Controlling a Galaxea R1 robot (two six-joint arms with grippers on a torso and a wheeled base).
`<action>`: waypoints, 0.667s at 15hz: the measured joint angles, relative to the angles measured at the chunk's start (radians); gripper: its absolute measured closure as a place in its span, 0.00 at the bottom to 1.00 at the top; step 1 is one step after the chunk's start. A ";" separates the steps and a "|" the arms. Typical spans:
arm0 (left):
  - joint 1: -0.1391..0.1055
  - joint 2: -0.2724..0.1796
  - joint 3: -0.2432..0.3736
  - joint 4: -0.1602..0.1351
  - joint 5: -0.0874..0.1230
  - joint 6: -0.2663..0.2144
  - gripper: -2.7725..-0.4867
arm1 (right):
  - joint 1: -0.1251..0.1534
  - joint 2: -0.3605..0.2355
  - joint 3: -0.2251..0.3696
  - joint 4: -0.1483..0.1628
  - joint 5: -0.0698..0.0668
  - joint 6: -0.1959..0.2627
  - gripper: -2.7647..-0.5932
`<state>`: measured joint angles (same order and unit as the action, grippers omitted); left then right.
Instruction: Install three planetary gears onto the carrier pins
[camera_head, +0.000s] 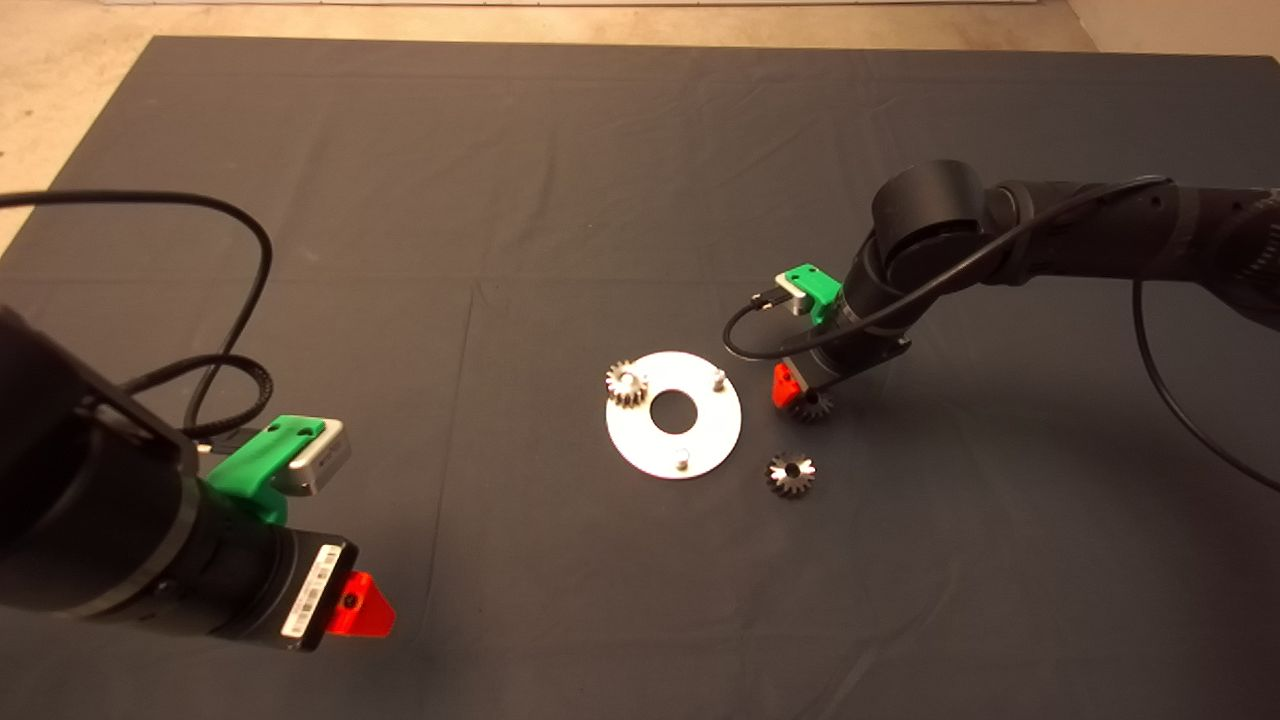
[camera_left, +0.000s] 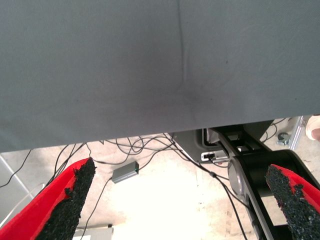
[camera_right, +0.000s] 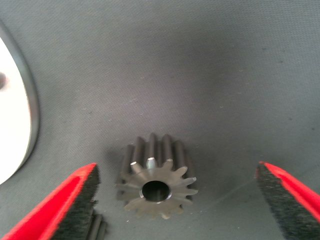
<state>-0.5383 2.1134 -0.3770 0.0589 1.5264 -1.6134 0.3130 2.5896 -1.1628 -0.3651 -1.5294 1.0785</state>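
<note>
- right gripper (camera_right: 175, 200) is down low over a loose planetary gear (camera_right: 156, 182) beside the silver disc (camera_head: 673, 413), jaws wide
- left gripper (camera_left: 180, 200) parked lower left, jaws wide too
- that gear's dark-silver, toothed, lying flat

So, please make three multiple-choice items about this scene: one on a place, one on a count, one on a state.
1. Where is the right gripper?
A. over a gear on the mat, right of the disc
B. over the disc's hole
C. at the lower left edge

2. How many gears sit on pins?
A. none
B. one
C. three

3. How is the right gripper?
A. shut on a gear
B. open
C. shut on a pin

Key:
1 A: the head view shows it above a gear beside the disc.
2 B: only one gear is on the disc; two pins are bare, and two more gears lie on the mat.
3 B: its fingers stand apart around the gear.
</note>
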 joint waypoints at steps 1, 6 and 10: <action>0.000 0.000 0.000 0.000 0.000 0.003 0.13 | 0.000 -0.002 0.000 0.000 0.000 0.000 0.24; 0.000 -0.004 0.000 0.000 0.000 0.009 0.13 | 0.000 -0.003 0.000 0.002 0.000 0.010 0.30; 0.000 -0.017 0.000 0.000 0.000 0.023 0.13 | -0.007 -0.005 -0.006 0.011 0.003 0.024 0.36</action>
<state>-0.5384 2.0965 -0.3770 0.0591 1.5260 -1.5909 0.3064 2.5843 -1.1689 -0.3545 -1.5264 1.1021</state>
